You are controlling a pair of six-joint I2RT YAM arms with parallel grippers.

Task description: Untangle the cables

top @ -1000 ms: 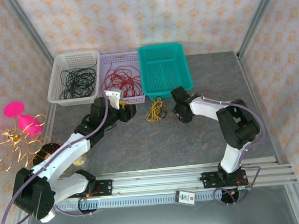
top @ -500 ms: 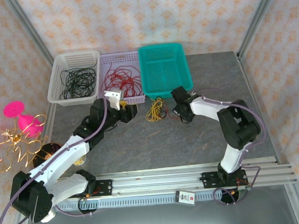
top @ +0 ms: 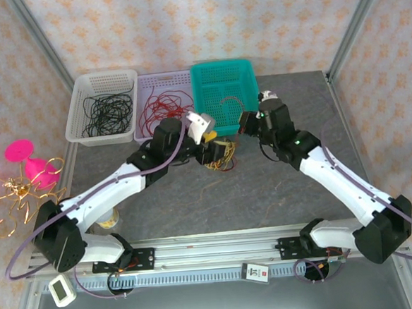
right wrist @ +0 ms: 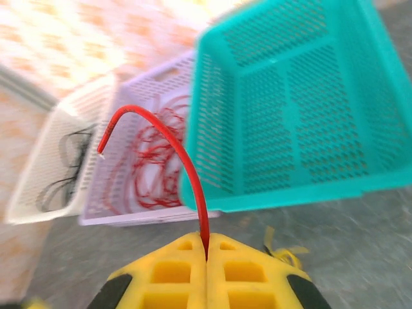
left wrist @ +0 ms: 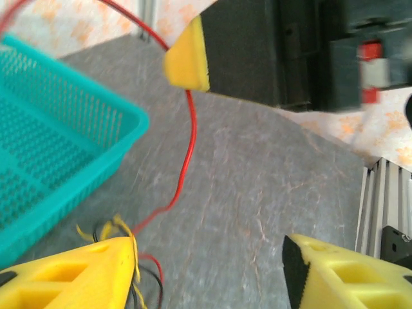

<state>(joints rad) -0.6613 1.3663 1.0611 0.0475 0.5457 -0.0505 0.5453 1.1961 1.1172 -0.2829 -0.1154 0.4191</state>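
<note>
Holding one thin red wire (right wrist: 201,212): right claw (right wrist: 206,248) is pinched fully shut on it. Strand arcs up from the yellow pads, free end upper left of right wrist view. In top view the right claw (top: 248,121) sits just right of centre, by the near edge of the teal plastic mesh basket (top: 217,64), w/ a red loop lifted over the basket's front. Strand's other end runs down to the small yellow-and-red cable tangle (top: 220,157) on the grey desk (top: 265,193), mid-frame, just below the teal basket. Left claw (top: 209,153) is right beside the tangle, jaws well apart, nothing in them.

Progress, my read: approx. mid-to-late.
- Lavender mesh basket (top: 162,76) has red wire loops, white mesh basket (top: 105,75) has black wires, so sorting is partly done.
- Left to do: free this red strand from the yellow ones, then clear the knot. Yellow wires not yet separated.
</note>
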